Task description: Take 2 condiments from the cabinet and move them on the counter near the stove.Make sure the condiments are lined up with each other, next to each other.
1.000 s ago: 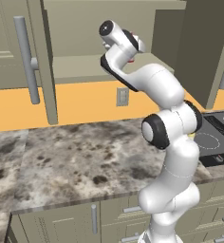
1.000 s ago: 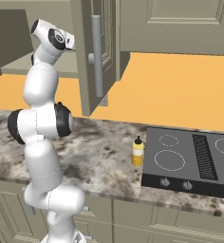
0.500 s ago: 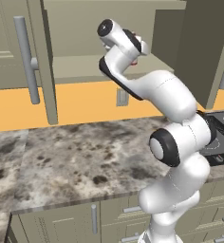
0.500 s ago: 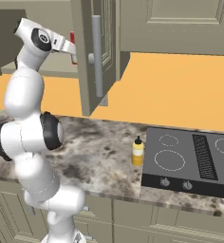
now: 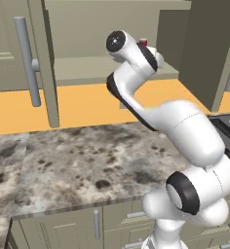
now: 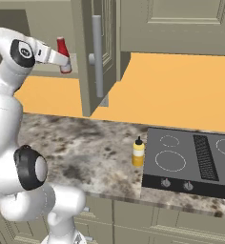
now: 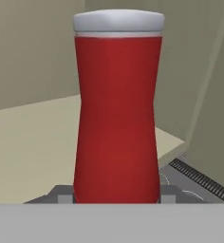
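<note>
red bottle [image 7: 116,114] with its white cap stands upright between the two dark fingers [image 7: 62,194], which are closed on its base. gripper [image 6: 65,66] holds it up at the open cabinet [image 6: 105,52], by the shelf [image 5: 87,70] edge. below, on the mottled counter [image 6: 86,152], the yellow bottle [image 6: 138,152] stands just beside the left edge of the black stove [image 6: 190,162].
</note>
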Tool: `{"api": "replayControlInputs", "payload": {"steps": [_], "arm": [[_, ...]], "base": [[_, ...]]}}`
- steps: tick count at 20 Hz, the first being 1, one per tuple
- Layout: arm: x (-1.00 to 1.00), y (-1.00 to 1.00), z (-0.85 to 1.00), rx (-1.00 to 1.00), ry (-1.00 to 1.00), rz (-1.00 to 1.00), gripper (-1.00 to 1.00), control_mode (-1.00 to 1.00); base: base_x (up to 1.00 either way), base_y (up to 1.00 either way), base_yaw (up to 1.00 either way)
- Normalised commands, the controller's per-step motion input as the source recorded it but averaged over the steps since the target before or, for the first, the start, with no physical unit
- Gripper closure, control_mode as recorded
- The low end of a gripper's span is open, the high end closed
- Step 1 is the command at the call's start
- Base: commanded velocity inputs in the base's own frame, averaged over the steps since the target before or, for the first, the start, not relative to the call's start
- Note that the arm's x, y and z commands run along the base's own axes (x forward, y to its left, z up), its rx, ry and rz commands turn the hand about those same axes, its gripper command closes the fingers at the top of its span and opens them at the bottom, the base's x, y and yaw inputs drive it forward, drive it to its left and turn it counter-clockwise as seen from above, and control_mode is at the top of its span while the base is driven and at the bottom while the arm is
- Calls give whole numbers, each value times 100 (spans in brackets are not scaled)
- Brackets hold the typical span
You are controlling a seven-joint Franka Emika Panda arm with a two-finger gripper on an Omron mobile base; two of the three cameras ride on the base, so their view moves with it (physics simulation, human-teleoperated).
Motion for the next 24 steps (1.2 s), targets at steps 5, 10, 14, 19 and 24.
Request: {"api": "replayControlInputs", "payload": {"steps": [5,10,14,19,24], "arm": [[-100,-6,0,0,0,24,100,-100],[-100,0,0,0,0,23,100,-100],[-100,0,0,0,0,18,100,-100],[-100,0,0,0,0,24,100,-100],[-92,-5,0,0,0,24,100,-100]], "base": [[0,0,0],[0,0,0],[0,0,0],[0,0,0],[0,0,0]]}}
